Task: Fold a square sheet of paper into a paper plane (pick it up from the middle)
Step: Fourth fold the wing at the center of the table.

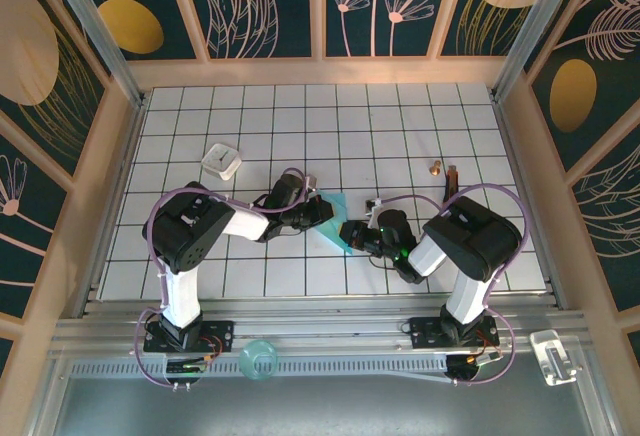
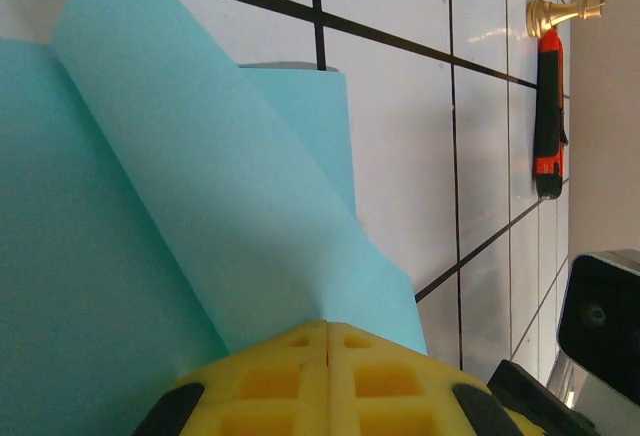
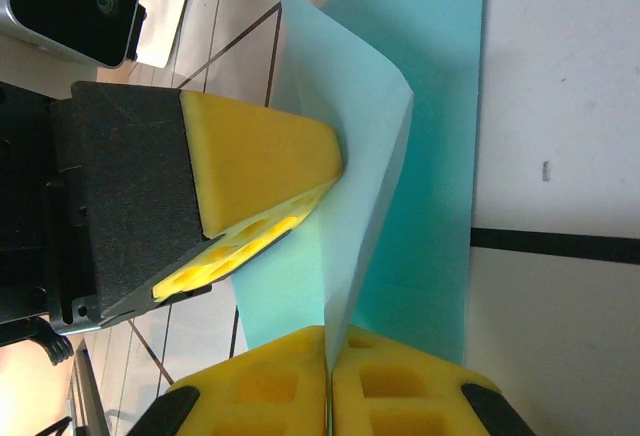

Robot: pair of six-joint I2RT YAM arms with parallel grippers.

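You are early in the job, by the look of it: the square sheet of paper (image 1: 337, 214) sits in the middle of the table (image 1: 400, 126), between the two arms, and nothing about it reads as a dart yet. In the top view it shows as a small cyan wedge caught between the two wrists. The left gripper (image 2: 327, 328) has its yellow pads pressed together with the sheet (image 2: 150, 256) pinched between them, and a broad flap curls up and over from that pinch. The right gripper (image 3: 328, 341) is likewise clamped on an edge of the paper (image 3: 430, 106), and from its camera you see the left gripper (image 3: 330, 181) biting the same raised flap from the other side. One band of the sheet lies flat on the tiles while the rest stands up in a loose fold, so I judge you are forming a first fold, with no pressed crease that I can make out. Left to do, as I read it: bring the flap down, sharpen the crease, make the nose and wing folds. The small white block (image 1: 221, 161), the gold chess piece (image 2: 565, 13) and the orange-and-black tool (image 2: 548, 116) lie well apart from the paper.
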